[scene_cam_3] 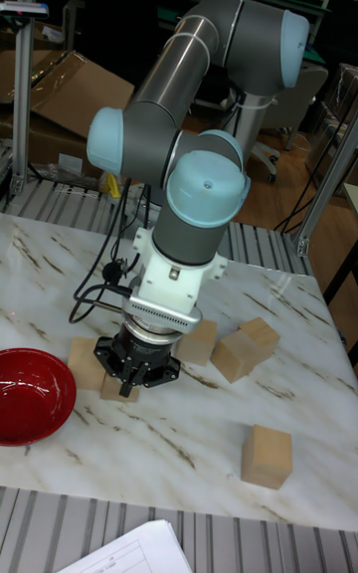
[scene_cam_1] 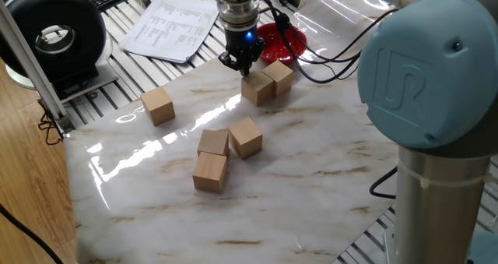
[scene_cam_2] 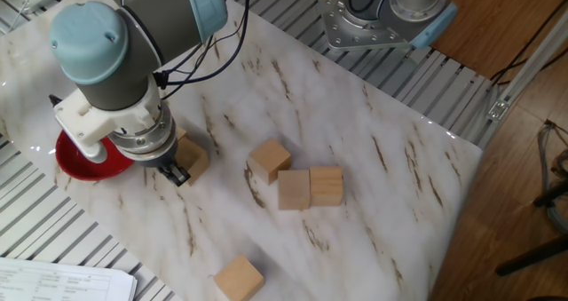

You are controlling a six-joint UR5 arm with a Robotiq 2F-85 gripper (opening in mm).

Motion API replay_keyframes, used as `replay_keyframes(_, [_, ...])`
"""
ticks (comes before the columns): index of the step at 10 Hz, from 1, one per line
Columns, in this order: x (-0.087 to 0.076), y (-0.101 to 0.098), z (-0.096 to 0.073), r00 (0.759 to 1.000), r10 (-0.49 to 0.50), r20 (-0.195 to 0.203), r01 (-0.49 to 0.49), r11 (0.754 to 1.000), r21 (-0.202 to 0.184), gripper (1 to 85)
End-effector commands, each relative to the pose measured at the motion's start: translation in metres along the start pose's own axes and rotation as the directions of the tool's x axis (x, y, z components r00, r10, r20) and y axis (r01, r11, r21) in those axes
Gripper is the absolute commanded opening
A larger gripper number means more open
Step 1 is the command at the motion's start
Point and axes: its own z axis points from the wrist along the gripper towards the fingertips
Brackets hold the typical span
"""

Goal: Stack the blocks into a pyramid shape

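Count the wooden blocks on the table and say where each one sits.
6: two blocks touching by the red bowl, at and; three clustered mid-table at; one alone at.

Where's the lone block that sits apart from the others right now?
In one fixed view, the lone block sits on the marble's left side, nearest the paper sheets, well left of the three clustered blocks.
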Motion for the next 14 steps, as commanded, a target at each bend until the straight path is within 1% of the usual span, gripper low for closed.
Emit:
replay_keyframes(1, [0.0020,0.0013,-0.0014,1.000,0.006,-0.003,-0.006,1.000,-0.015,1.3])
replay_keyframes(7, [0.0050,0.0004,0.0007,1.000,0.002,-0.007,-0.002,1.000,-0.024,1.3])
replay_keyframes(14, [0.0060,0.0004,0.0015,1.000,0.002,-0.009,-0.002,1.000,-0.025,1.3])
